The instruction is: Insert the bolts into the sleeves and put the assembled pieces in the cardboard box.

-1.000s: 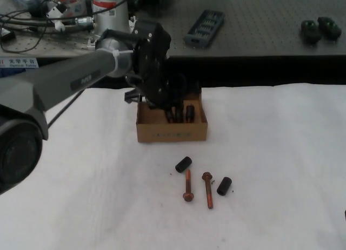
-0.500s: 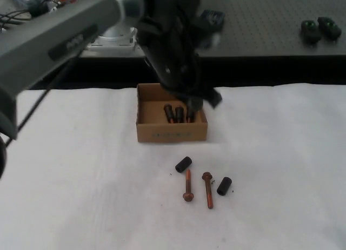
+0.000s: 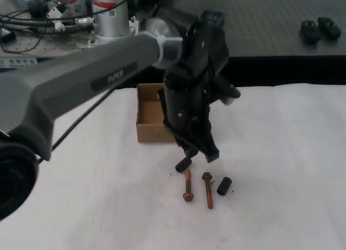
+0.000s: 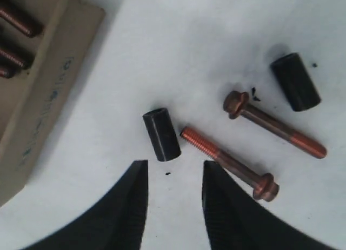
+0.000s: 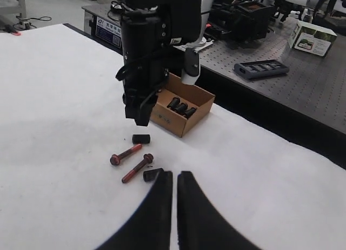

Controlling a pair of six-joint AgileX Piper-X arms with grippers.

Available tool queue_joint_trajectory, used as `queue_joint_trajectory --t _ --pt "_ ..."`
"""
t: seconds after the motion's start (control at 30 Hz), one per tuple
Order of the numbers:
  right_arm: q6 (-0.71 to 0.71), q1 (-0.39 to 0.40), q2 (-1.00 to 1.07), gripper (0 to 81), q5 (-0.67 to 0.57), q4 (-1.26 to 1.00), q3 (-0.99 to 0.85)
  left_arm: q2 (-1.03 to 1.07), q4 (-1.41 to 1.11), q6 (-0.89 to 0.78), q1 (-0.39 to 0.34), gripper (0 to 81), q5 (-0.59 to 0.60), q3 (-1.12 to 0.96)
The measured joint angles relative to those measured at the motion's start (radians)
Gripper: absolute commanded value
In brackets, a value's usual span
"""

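Two copper bolts and two black sleeves lie loose on the white cloth in front of the cardboard box. Assembled pieces lie inside the box. My left gripper hangs open some way above the cloth and the nearer sleeve, with nothing between its fingers. My right gripper is shut and empty, high up and well away from the other sleeve, with the left gripper and the bolts beyond it.
The left arm crosses over the box and hides its right part. Behind the cloth is a dark perforated bench with a tool case, cables and small black parts. Bare cloth lies right of the pieces.
My left gripper has left the space over the box and come forward toward the loose sleeve. The bolts and sleeves on the cloth have not moved.
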Motion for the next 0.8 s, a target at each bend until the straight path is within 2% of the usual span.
queue_joint_trajectory --t 0.3,0.8 --pt "0.002 0.000 -0.030 3.8 0.002 0.067 -0.003 0.074 -0.043 -0.062 0.000 28.5 -0.022 0.000" --pt "0.002 0.000 -0.030 3.8 0.002 0.083 -0.003 0.125 -0.108 -0.070 0.000 28.5 -0.024 0.000"
